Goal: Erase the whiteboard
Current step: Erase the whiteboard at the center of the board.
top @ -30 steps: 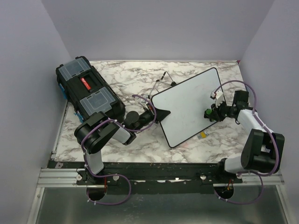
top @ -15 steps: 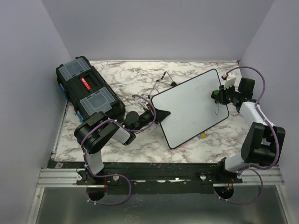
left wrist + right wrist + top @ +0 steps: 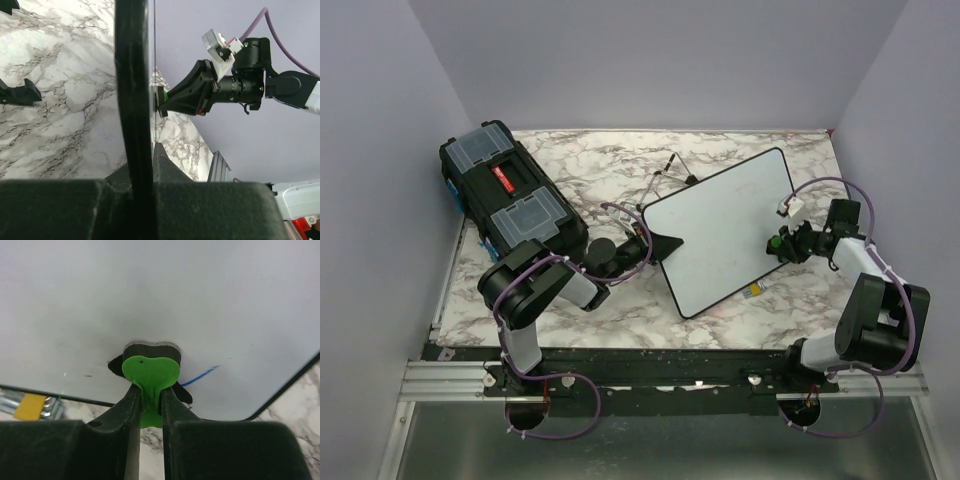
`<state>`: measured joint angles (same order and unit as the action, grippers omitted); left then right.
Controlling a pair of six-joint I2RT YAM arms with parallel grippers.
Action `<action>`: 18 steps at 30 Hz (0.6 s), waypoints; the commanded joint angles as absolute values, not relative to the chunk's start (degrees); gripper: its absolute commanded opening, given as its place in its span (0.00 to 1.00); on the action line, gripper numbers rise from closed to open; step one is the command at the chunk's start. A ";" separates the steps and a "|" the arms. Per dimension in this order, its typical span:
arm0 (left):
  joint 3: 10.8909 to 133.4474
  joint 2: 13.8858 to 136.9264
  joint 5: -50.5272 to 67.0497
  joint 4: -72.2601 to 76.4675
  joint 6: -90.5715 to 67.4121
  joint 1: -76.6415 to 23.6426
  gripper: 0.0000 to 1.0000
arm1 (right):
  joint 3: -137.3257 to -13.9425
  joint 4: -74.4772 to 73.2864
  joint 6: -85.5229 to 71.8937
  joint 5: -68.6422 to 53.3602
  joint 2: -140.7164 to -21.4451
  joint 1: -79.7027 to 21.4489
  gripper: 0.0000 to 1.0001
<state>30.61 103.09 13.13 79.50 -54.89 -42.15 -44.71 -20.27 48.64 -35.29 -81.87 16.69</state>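
Observation:
The whiteboard [image 3: 720, 225] lies tilted on the marble table, its face mostly white. My left gripper [image 3: 660, 242] is shut on its left edge; in the left wrist view the board's black frame [image 3: 132, 100] runs between my jaws [image 3: 141, 160]. My right gripper [image 3: 778, 243] is shut on a green-handled eraser [image 3: 150, 372] and presses its dark pad against the board's right part [image 3: 150, 295]. A short blue stroke [image 3: 201, 375] remains just right of the eraser. The eraser also shows in the left wrist view [image 3: 161, 94].
A black toolbox [image 3: 510, 195] stands at the left rear. Thin metal tools [image 3: 670, 170] lie behind the board. A small yellow item [image 3: 756, 290] lies at the board's near edge, also in the right wrist view [image 3: 30, 406]. Purple walls enclose the table.
My right gripper swept with the eraser up to about the middle of the board's right side, then back down toward its near right part. The left gripper and the board have not moved.

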 commanded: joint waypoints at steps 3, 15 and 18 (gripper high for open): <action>31.71 99.64 16.26 91.30 -54.84 -42.72 0.00 | -41.79 -25.38 48.41 -39.03 -81.42 14.99 0.01; 31.60 99.46 16.35 91.27 -54.83 -42.76 0.00 | -49.06 -11.59 33.62 -31.11 -88.05 26.00 0.01; 31.55 99.52 16.44 91.30 -54.84 -42.71 0.00 | -48.94 -13.36 35.50 -33.70 -88.61 26.02 0.01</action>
<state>30.52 102.76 13.91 79.64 -54.35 -42.13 -47.83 -13.82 35.79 -33.10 -87.50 25.87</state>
